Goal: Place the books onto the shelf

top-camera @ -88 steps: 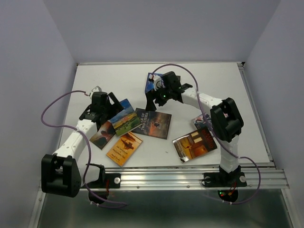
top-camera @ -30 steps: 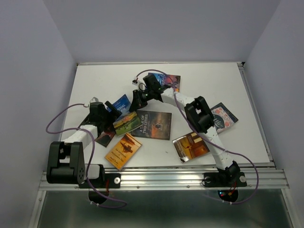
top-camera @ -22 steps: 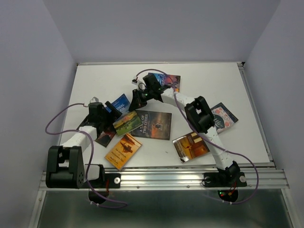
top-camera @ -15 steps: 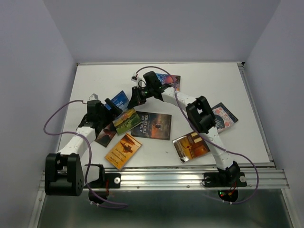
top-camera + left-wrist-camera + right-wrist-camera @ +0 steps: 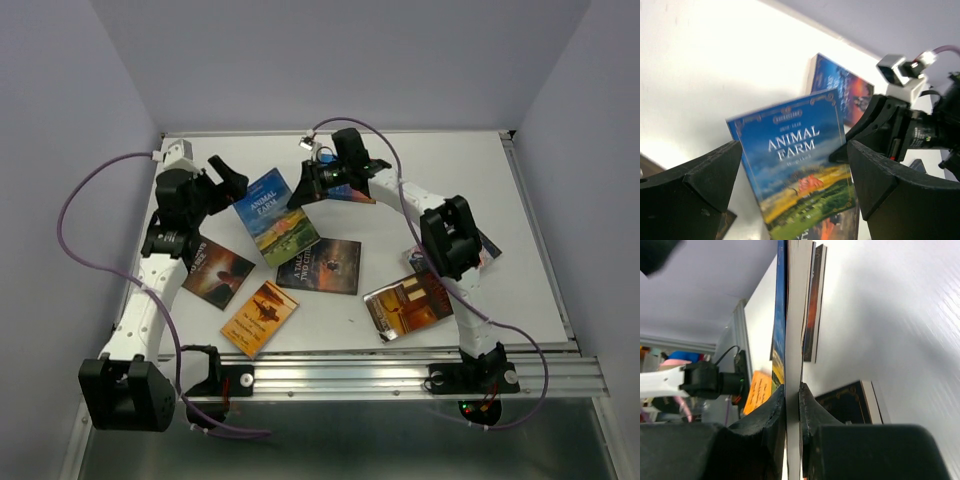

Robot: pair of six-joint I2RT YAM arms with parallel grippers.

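Your white worktop [image 5: 500, 200] carries loose books: a dark one [image 5: 328, 266] at centre, an amber one [image 5: 410, 303] lower right, an orange one [image 5: 260, 312] lower left and a brown one [image 5: 215, 272] at left. The blue Animal Farm book [image 5: 275, 215] is upper centre, tilted up, with your right fingers [image 5: 308, 190] clamped on its right edge. Your left fingers [image 5: 230, 180] stand wide apart just left of it, holding nothing.

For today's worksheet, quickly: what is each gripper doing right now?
Left gripper: open, holding nothing.
Right gripper: shut on the Animal Farm book.
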